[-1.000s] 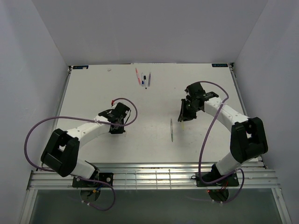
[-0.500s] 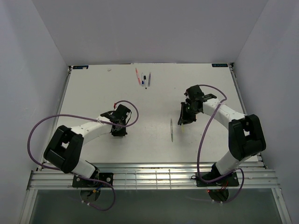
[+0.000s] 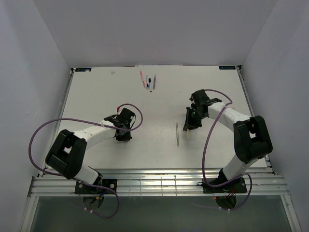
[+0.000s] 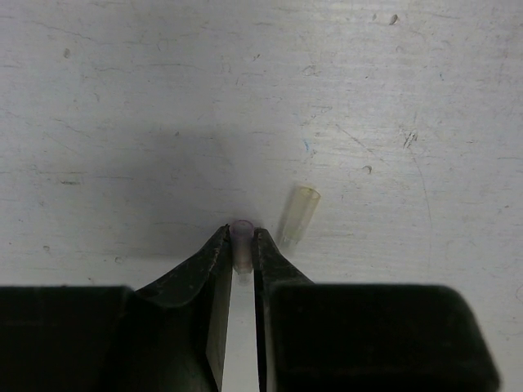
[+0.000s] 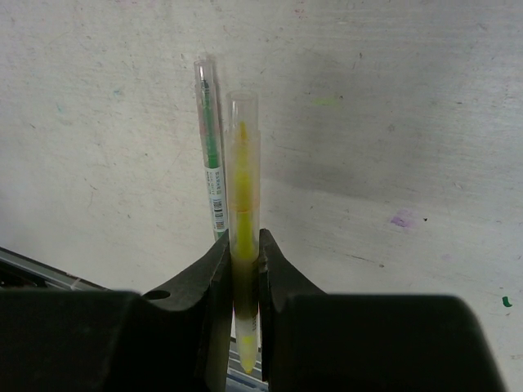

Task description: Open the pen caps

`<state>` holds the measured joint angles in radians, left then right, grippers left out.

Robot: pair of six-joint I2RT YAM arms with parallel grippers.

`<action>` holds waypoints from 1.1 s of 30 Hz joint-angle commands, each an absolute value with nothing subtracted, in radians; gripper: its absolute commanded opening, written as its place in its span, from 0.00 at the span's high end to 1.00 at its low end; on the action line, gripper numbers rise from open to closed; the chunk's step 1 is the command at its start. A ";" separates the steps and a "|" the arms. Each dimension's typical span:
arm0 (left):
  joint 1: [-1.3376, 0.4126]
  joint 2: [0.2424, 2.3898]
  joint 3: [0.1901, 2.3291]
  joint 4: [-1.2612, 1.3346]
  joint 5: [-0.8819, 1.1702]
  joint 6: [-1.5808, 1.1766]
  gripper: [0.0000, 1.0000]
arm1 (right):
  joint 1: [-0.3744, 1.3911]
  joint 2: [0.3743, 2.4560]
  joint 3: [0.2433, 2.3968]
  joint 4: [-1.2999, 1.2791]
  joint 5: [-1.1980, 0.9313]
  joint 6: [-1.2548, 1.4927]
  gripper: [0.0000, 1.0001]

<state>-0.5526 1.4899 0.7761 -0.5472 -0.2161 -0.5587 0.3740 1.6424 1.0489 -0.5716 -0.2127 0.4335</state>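
The left pincer [image 4: 241, 243] was nearly closed, its two black fingers leaving only a narrow gap. In that gap it pinched a small purplish cap [image 4: 241, 231], whose rounded end poked out just past the fingertips. Whether the cap touched the table [image 4: 122, 98] could not be told. Just to the right of the fingertips, apart from them, a yellowish cap [image 4: 297, 216] lay loose on the white surface, slightly tilted.

The right pincer [image 5: 243, 255] was likewise almost shut, clamped on a yellow pen [image 5: 243, 163] low along its body. The pen ran straight out beyond the fingertips, with a short part showing behind them. A green pen [image 5: 210, 155] lay on the table just beside it on the left, roughly parallel, free of the fingers.

From above, the left pincer [image 3: 122, 134] sat low over the middle-left of the table and the right pincer [image 3: 189, 124] over the middle-right, well apart. A few more pens [image 3: 148, 81] lay together near the far edge.
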 commanded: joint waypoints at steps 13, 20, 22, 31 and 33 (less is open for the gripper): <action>-0.551 1.559 0.762 -0.581 -0.209 -0.620 0.62 | 0.371 1.684 1.048 -0.557 -0.221 0.413 0.92; -0.551 1.548 0.762 -0.588 -0.213 -0.617 0.57 | 0.382 1.762 1.080 -0.555 -0.229 0.414 0.92; -0.551 1.539 0.761 -0.591 -0.207 -0.617 0.57 | 0.390 1.785 1.100 -0.557 -0.233 0.417 0.92; -0.551 1.505 0.772 -0.612 -0.195 -0.615 0.54 | 0.403 1.855 1.148 -0.586 -0.181 0.428 0.85; -0.551 1.502 0.775 -0.618 -0.190 -0.617 0.54 | 0.403 1.848 1.137 -0.595 -0.155 0.428 0.81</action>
<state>-0.5529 1.5078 0.7952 -0.5552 -0.2157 -0.6106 0.4004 1.8374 1.1412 -0.5671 -0.2264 0.4374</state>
